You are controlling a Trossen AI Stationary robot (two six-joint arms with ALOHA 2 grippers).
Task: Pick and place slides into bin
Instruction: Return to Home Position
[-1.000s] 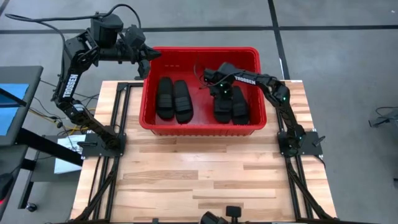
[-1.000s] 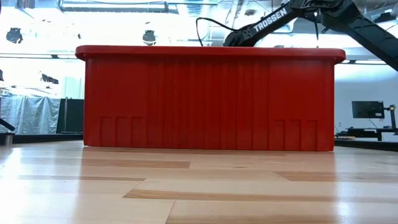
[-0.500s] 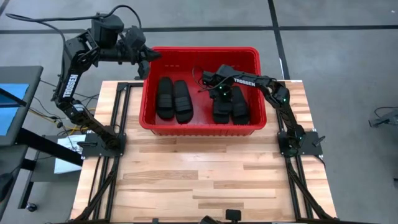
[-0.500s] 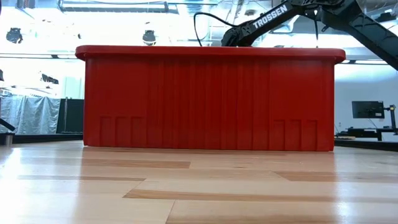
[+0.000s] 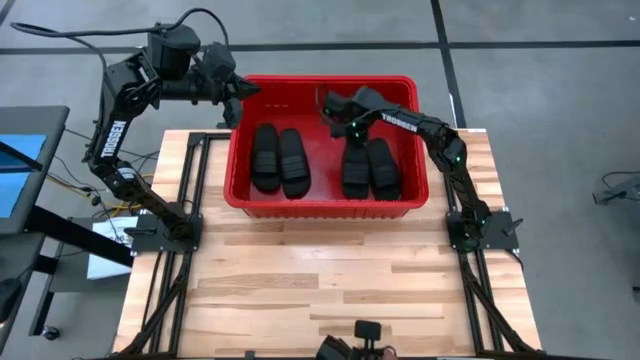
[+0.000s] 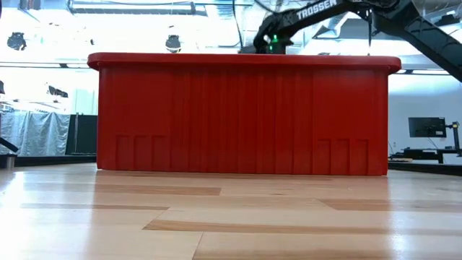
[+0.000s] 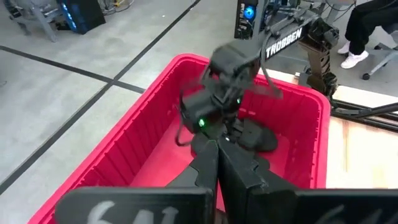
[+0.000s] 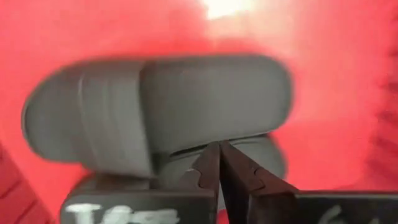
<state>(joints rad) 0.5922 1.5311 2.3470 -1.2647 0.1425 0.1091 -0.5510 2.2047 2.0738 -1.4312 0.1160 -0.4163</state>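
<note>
The red bin (image 5: 325, 208) stands at the table's far side; the low view shows only its near wall (image 6: 242, 115). Several black slides lie flat on its floor in two pairs, one at the left (image 5: 279, 158) and one at the right (image 5: 370, 167). My right gripper (image 8: 219, 149) is shut with nothing in it. It points down, above the far end of the right pair (image 8: 186, 106), its arm (image 6: 271, 40) over the rim. My left gripper (image 7: 217, 152) is shut and empty, high over the bin's far left corner (image 5: 243, 92).
Bare wooden table (image 5: 330, 290) stretches from the bin to the near edge. The arm bases stand on black frames at the left (image 5: 160, 235) and the right (image 5: 480, 230). Beyond the table is grey floor; a seated person's legs (image 7: 367, 25) show in the left wrist view.
My right gripper, still shut, has risen from among the right pair of slides to above them and gone a little toward the far wall. The right pair, partly covered by the arm before, now shows more fully on the bin's floor.
</note>
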